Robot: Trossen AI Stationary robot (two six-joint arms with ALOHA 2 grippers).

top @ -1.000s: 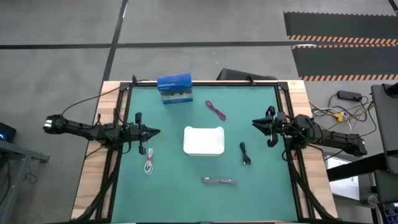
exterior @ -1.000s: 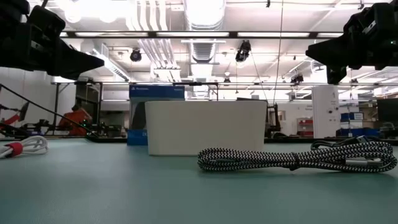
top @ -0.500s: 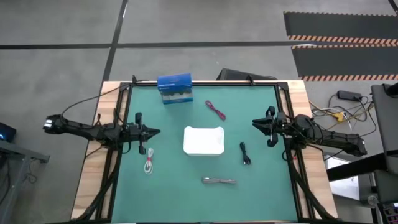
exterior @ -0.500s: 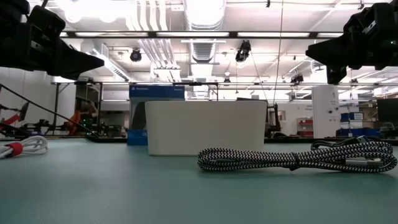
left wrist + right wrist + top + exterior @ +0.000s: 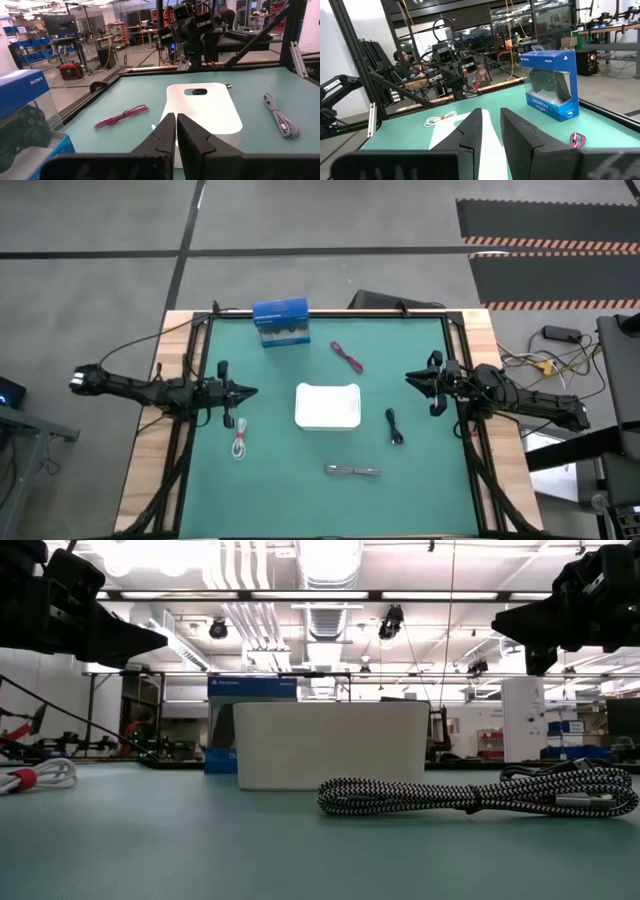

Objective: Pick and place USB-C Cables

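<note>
Four USB-C cables, none yet in the white tray (image 5: 327, 420): white-pink cable (image 5: 239, 445) near left gripper (image 5: 250, 392), fingers together, empty; magenta cable (image 5: 347, 358) beyond tray; black cable (image 5: 395, 427) beside tray; grey braided cable (image 5: 352, 470) in front; right gripper (image 5: 411, 378) slightly apart, empty; all placements remain

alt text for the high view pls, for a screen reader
Green table from above: a white tray at centre, four small cables around it, a blue box at the far edge. The left gripper and right gripper hover at either side, holding nothing.
</note>
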